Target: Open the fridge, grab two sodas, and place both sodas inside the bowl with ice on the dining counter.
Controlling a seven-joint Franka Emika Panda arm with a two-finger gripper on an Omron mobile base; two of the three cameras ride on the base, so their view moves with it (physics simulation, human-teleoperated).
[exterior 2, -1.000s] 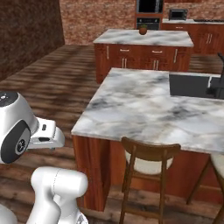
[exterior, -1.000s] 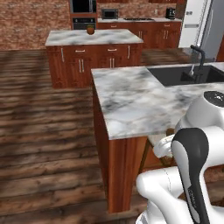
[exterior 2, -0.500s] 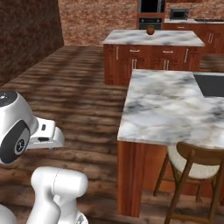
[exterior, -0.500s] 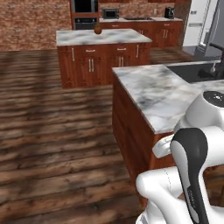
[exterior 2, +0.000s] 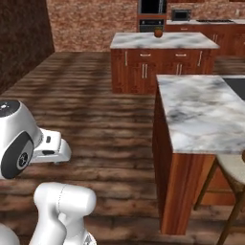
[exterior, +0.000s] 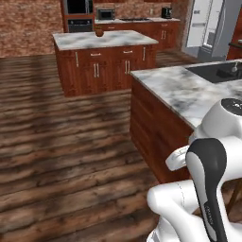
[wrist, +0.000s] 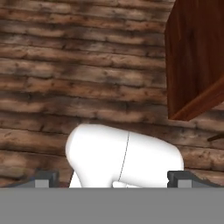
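Views swung left since earlier, smooth marble dining tabletop (exterior: 189,90) nearer — reddish wood sides, rough plank floor (wrist: 78,70), tool (wrist: 111,177) spread, empty.

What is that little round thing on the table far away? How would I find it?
Look past the long dining counter to the smaller marble-topped island near the brick wall. On its top sits one small, round, brownish thing, too far away to identify. It's the one thing standing on that top.
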